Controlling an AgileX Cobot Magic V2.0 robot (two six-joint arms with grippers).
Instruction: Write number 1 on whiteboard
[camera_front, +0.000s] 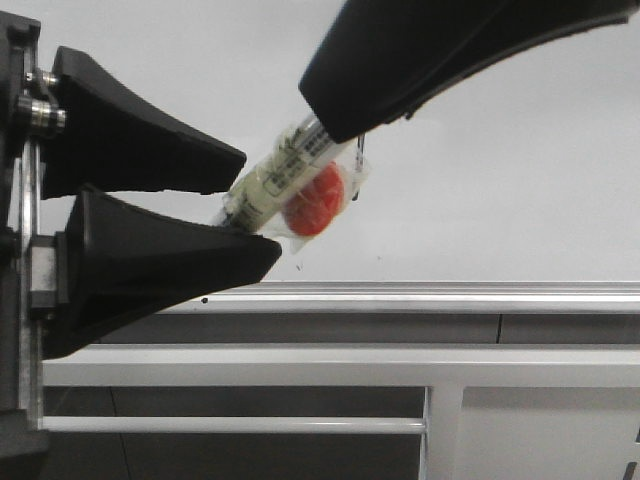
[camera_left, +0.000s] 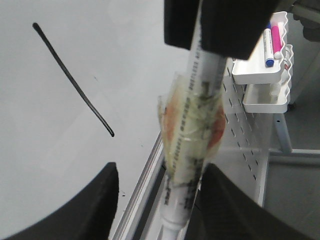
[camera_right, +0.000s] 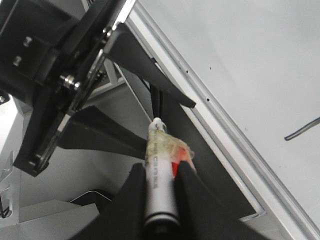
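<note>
right claw (camera_right: 159, 187) clamped on the marker (camera_front: 285, 180) | left claw (camera_front: 245, 205) spread apart, marker tip between its fingers | stroke of the 1 (camera_left: 73, 80) already on the whiteboard (camera_front: 500, 180) | marker looks light, stiff, slick under its wrap; take the bare barrel.

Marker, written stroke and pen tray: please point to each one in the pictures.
marker (camera_left: 192, 150): left wrist view, taped middle of the barrel.
number 1 stroke (camera_left: 72, 79): left wrist view, middle of the dark line.
pen tray (camera_left: 260, 76): left wrist view, front wall of the white tray.
</note>
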